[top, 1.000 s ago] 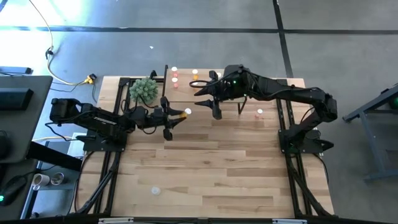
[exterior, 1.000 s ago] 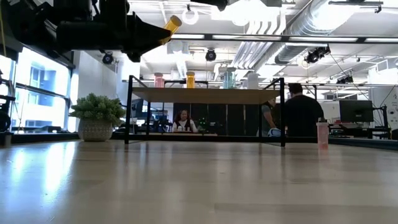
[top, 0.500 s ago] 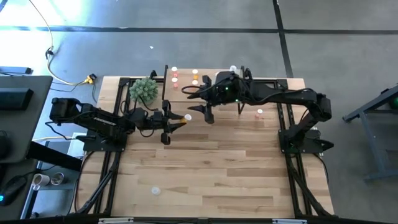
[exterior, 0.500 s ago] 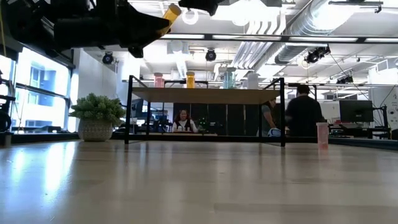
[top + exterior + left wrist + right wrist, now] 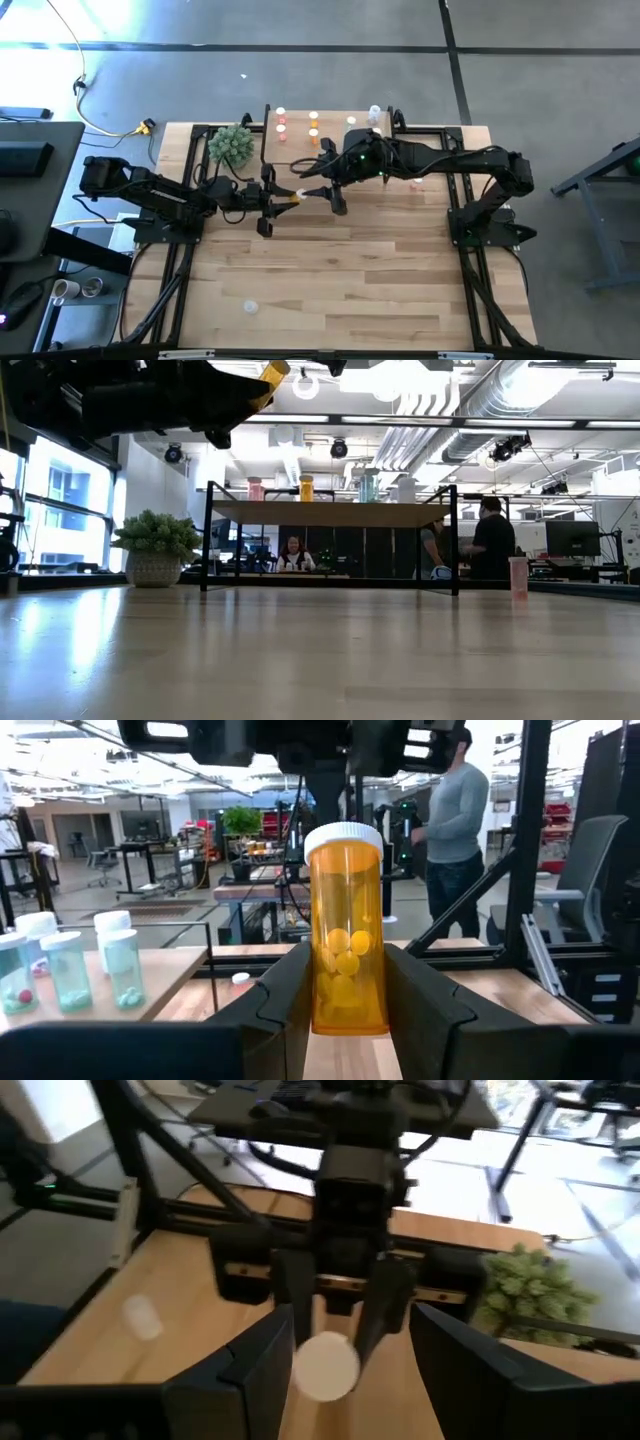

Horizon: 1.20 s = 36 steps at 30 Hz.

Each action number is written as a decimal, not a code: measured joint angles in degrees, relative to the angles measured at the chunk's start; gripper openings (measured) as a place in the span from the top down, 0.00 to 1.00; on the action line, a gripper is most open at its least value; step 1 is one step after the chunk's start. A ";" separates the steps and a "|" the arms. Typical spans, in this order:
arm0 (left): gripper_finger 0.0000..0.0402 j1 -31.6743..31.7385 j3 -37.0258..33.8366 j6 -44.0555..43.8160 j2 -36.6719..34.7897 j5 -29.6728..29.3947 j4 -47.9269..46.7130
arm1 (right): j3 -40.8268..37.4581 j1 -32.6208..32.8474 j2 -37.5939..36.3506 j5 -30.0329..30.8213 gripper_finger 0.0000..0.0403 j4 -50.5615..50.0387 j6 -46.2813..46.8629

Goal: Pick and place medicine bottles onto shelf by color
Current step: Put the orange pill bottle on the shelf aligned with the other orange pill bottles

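An orange medicine bottle (image 5: pixel 347 935) with a white cap (image 5: pixel 325 1365) hangs high over the table's middle, and my left gripper (image 5: pixel 285 196) is shut on it. My right gripper (image 5: pixel 318 187) is open and faces it from the table's right. Its two fingers (image 5: pixel 262 1365) stand on either side of the cap, and I cannot tell whether they touch it. The shelf (image 5: pixel 330 513) stands at the far edge on black legs. Pink (image 5: pixel 256 488), orange (image 5: pixel 306 487) and pale green (image 5: pixel 368 487) bottles stand on its top. My left gripper pinches the orange bottle's lower body (image 5: pixel 345 1005) between its two fingers. The fingers come about level from the table's left and lie across the bottle. The capped end sticks out past the fingertips toward my right gripper, tilted steeply up, and the bottle is clear of the table.
A potted green plant (image 5: pixel 232 143) sits by the shelf's left end. One pink bottle (image 5: pixel 417 180) stands on the table at the right. A small white bottle (image 5: pixel 250 306) lies near the front left. People move about in the room beyond (image 5: pixel 490 545).
My right gripper has come from over the shelf toward the table's near-left side and slightly down. Its fingers now flank the cap of the orange bottle, which my left gripper keeps holding in about the same place.
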 joint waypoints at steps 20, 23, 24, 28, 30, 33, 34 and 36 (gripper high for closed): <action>0.75 -1.16 -0.13 0.96 0.07 0.83 -0.42 | -0.02 1.39 3.69 1.83 0.52 -0.32 -1.05; 0.75 -1.16 -0.13 0.96 0.07 0.60 -0.25 | -0.02 1.41 3.53 1.89 0.52 -0.12 -1.07; 0.75 -1.14 -0.13 0.94 0.07 0.55 -0.12 | -0.02 1.39 3.40 1.93 0.52 0.02 -1.07; 0.75 -1.14 0.02 0.90 -0.06 0.37 0.73 | -0.08 1.39 2.13 2.28 0.52 0.30 -1.09; 0.75 -1.14 0.02 0.91 -0.05 0.37 0.65 | -0.11 1.48 1.66 2.27 0.52 0.52 -0.88; 0.75 -1.14 0.02 0.90 -0.05 0.37 0.61 | -0.11 1.76 1.66 2.21 0.52 0.26 0.31; 0.75 -1.14 0.02 0.90 -0.04 0.36 0.57 | -0.11 1.89 1.77 2.10 0.52 -0.02 0.34; 0.75 -1.14 0.02 0.92 -0.04 -0.24 0.55 | -0.11 2.14 1.95 1.89 0.52 -0.88 0.31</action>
